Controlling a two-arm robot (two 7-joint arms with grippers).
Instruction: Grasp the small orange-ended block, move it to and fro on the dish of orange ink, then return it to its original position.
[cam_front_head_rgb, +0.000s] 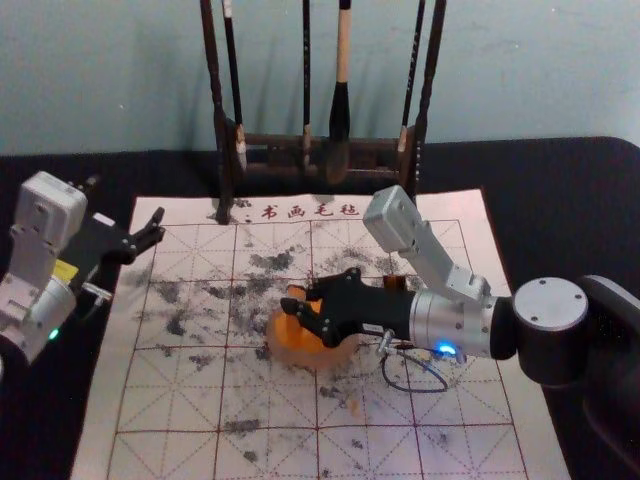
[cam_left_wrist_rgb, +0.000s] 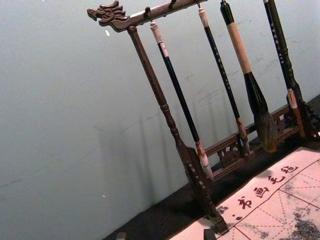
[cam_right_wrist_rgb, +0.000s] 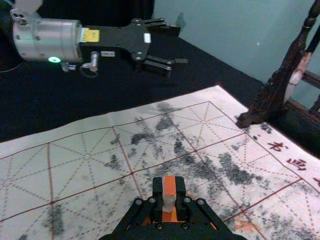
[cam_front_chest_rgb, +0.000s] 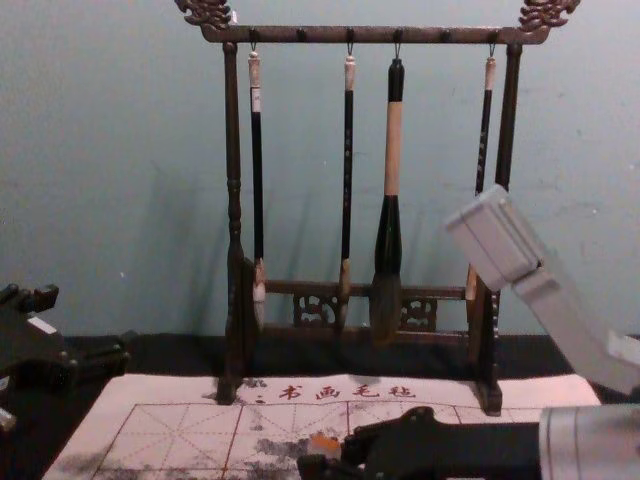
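My right gripper (cam_front_head_rgb: 302, 307) is over the round dish of orange ink (cam_front_head_rgb: 290, 352) on the mat. In the right wrist view the right gripper (cam_right_wrist_rgb: 169, 200) is shut on the small block (cam_right_wrist_rgb: 169, 186), whose upper end is orange above a pale middle. The orange of the block (cam_front_chest_rgb: 324, 444) also appears at its fingertips in the chest view. Whether the block touches the ink cannot be told. My left gripper (cam_front_head_rgb: 150, 236) stays parked, open, above the mat's left edge; in the left wrist view the left gripper (cam_left_wrist_rgb: 165, 237) shows at the lower edge.
A dark wooden rack (cam_front_chest_rgb: 370, 35) with several hanging brushes stands at the back of the gridded mat (cam_front_head_rgb: 165, 400). A small dark and orange object (cam_front_head_rgb: 395, 283) sits behind the right gripper. Black cloth (cam_front_head_rgb: 560, 180) surrounds the mat.
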